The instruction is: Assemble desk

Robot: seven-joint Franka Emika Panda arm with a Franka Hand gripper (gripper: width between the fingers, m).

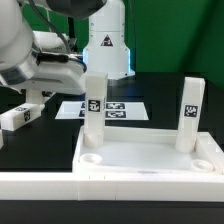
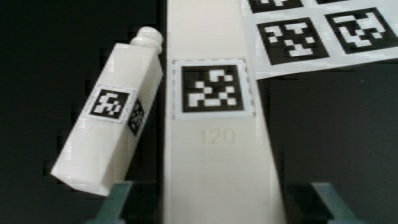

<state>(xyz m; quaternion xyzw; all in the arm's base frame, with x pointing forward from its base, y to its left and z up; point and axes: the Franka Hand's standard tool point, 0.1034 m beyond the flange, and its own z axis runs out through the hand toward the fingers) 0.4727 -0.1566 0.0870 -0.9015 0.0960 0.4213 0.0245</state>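
Observation:
The white desk top (image 1: 150, 158) lies at the front with two tagged legs standing upright in its far corner sockets, one (image 1: 94, 105) towards the exterior view's left and one (image 1: 190, 115) towards its right. A loose leg (image 1: 20, 115) lies on the black table at the exterior view's left. In the wrist view my gripper (image 2: 226, 192) is closed, its teal fingers (image 2: 125, 200) gripping a long tagged leg (image 2: 210, 120) from both sides. Beside it lies a second leg (image 2: 111, 115), tilted. My arm (image 1: 45, 60) reaches in from the exterior view's left, and I cannot make out its fingers there.
The marker board (image 1: 112, 108) (image 2: 311, 35) lies flat behind the desk top. A low white border wall (image 1: 40, 185) runs along the front. A white robot base (image 1: 108, 45) rises at the back.

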